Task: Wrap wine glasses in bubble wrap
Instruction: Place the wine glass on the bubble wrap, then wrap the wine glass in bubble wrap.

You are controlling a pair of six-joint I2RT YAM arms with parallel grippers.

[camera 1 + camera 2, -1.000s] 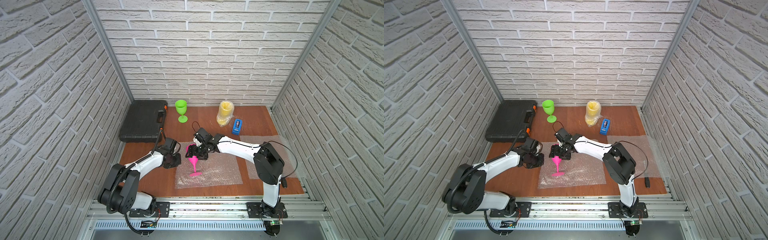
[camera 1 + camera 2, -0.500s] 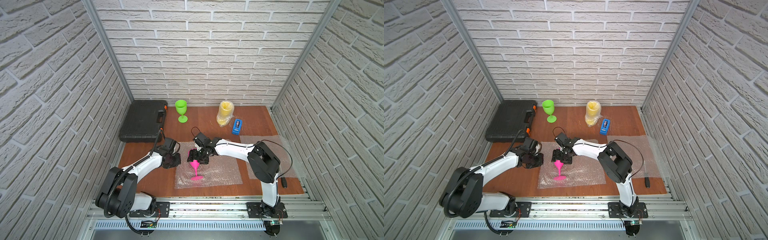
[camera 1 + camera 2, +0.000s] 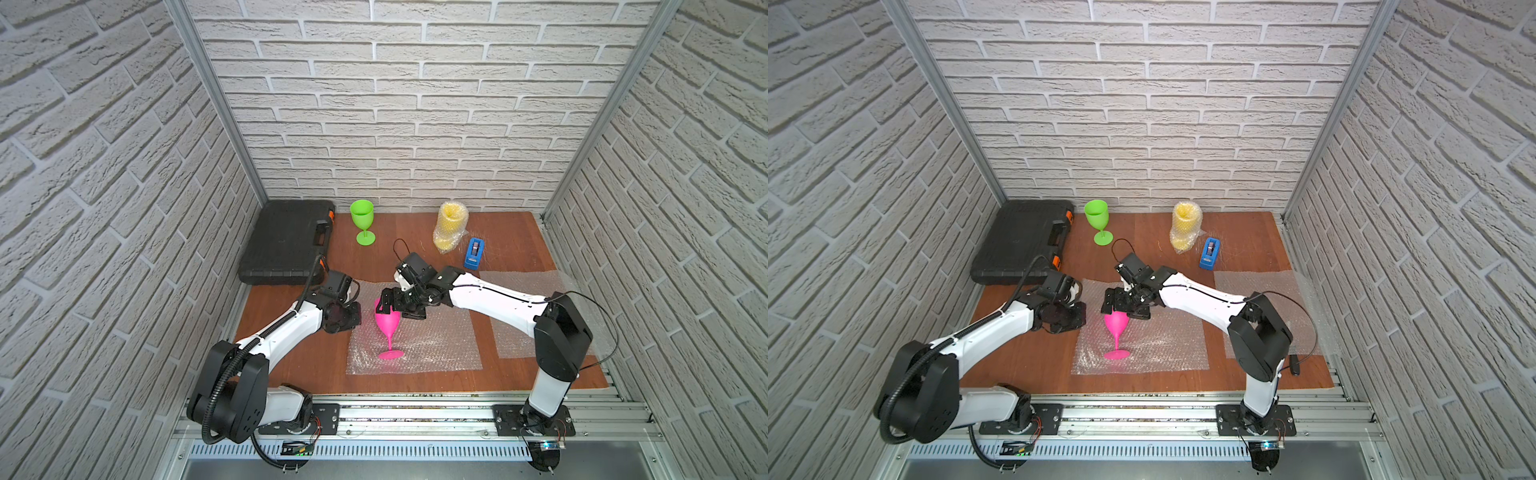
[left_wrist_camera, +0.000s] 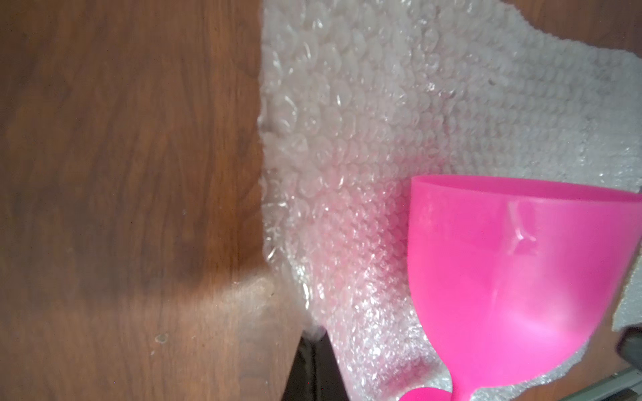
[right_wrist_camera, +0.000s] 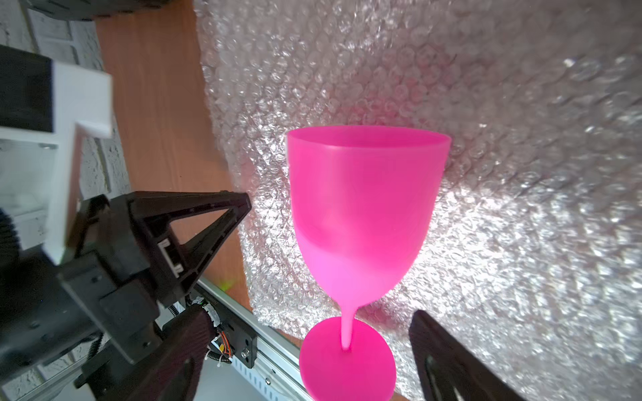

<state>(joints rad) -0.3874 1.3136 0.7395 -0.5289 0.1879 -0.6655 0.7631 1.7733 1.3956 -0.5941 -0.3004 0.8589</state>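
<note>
On the table's [image 3: 299, 365] back left corner a black case [image 3: 286, 245] lies where it did a second ago. Just in front of it the left arm has risen slightly: it reaches low from the front rail, forearm angled toward the middle. The left gripper [image 5: 245, 205] has its fingers pressed together, with the tips at the left edge of the nearer bubble wrap sheet [image 3: 436, 345]. Whether they pinch that edge I cannot tell.

A green glass [image 3: 362, 216] stands upright at the back edge, just right of the case.

The pink glass [image 3: 387, 322] lies on its side on the left part of that sheet, slightly nearer the front edge than a second ago. Over its bowl the right gripper [image 3: 399, 309] has spread wider than before. Its jaws now stand apart on either side of the bowl, and in the wrist view one finger [image 5: 451, 364] is clear of the glass. The right arm rises from the front right, elbow bent high, forearm running left and down toward the middle.

A yellow glass [image 3: 451, 220], already wrapped, sits at the back edge. A blue tape dispenser [image 3: 474, 252] is near it, and a second sheet [image 3: 515, 286] lies flat by the right edge.
</note>
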